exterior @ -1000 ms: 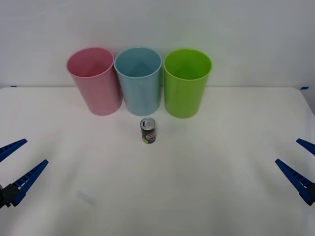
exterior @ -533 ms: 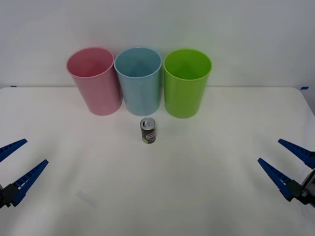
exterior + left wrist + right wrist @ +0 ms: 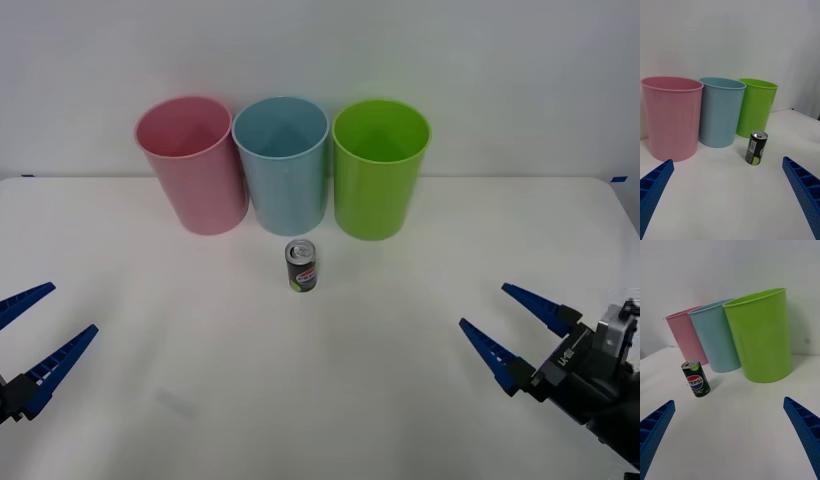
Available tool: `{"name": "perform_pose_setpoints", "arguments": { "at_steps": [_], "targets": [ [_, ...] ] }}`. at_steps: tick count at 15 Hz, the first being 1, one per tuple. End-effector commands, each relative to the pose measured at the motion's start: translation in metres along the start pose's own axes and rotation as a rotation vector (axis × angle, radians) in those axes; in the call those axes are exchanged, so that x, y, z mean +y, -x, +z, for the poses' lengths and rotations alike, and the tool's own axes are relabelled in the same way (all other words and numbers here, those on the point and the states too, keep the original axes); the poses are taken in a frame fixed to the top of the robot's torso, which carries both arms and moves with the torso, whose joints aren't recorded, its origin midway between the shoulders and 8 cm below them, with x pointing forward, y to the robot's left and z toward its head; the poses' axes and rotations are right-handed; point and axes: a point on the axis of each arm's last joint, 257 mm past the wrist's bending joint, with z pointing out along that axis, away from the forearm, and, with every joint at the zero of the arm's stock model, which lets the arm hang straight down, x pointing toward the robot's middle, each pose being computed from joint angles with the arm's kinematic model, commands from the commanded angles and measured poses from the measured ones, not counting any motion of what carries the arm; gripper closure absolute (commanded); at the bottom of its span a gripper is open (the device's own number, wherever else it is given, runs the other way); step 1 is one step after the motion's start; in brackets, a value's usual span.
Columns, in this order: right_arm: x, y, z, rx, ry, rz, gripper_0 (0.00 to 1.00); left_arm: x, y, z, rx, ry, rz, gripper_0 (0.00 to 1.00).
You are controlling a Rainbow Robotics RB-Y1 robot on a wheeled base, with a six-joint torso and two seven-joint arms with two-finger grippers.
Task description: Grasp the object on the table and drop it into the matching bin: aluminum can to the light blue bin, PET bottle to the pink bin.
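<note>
The aluminum can (image 3: 301,265) stands upright on the white table (image 3: 320,400), just in front of the light blue bin (image 3: 283,165); it is dark with a silver top, a red-and-white label and a green base. The same can (image 3: 696,378) (image 3: 757,147) appears in both wrist views. The pink bin (image 3: 192,164) stands left of the blue one. My right gripper (image 3: 505,326) is open at the right, well short of the can, with nothing between its fingers. My left gripper (image 3: 25,330) waits open at the left edge.
A lime green bin (image 3: 378,168) stands right of the light blue bin, touching it. The three bins form a row near the table's back edge, against a white wall. Bare tabletop lies between both grippers and the can.
My right gripper has moved leftward and inward from the right edge toward the table's middle, staying open. The left gripper and the can have not moved.
</note>
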Motion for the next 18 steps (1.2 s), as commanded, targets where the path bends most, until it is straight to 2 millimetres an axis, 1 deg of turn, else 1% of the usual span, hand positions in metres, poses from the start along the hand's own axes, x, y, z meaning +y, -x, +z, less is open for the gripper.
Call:
{"name": "perform_pose_setpoints", "arguments": {
  "at_steps": [1,4,6,12,16,17,18],
  "targets": [
    [0.014,-0.011,0.023,0.01,0.015,-0.014,0.0,0.0,0.0,0.0,0.0,0.0,0.0,0.0],
    [0.024,-0.019,0.047,0.018,0.011,-0.068,0.0,0.0,0.0,0.0,0.0,0.0,0.0,0.0],
    [0.035,-0.026,0.064,0.023,0.016,-0.089,0.0,0.0,0.0,0.0,0.0,0.0,0.0,0.0],
    [0.06,-0.04,0.101,0.038,0.007,-0.099,0.0,0.0,0.0,0.0,0.0,0.0,0.0,0.0],
    [0.069,-0.046,0.122,0.05,-0.007,-0.129,0.0,0.0,0.0,0.0,0.0,0.0,0.0,0.0],
    [0.069,-0.052,0.127,0.055,-0.008,-0.121,0.0,0.0,0.0,0.0,0.0,0.0,0.0,0.0],
    [0.07,-0.057,0.138,0.059,-0.003,-0.115,0.0,0.0,0.0,0.0,0.0,0.0,0.0,0.0]
  ]
}}
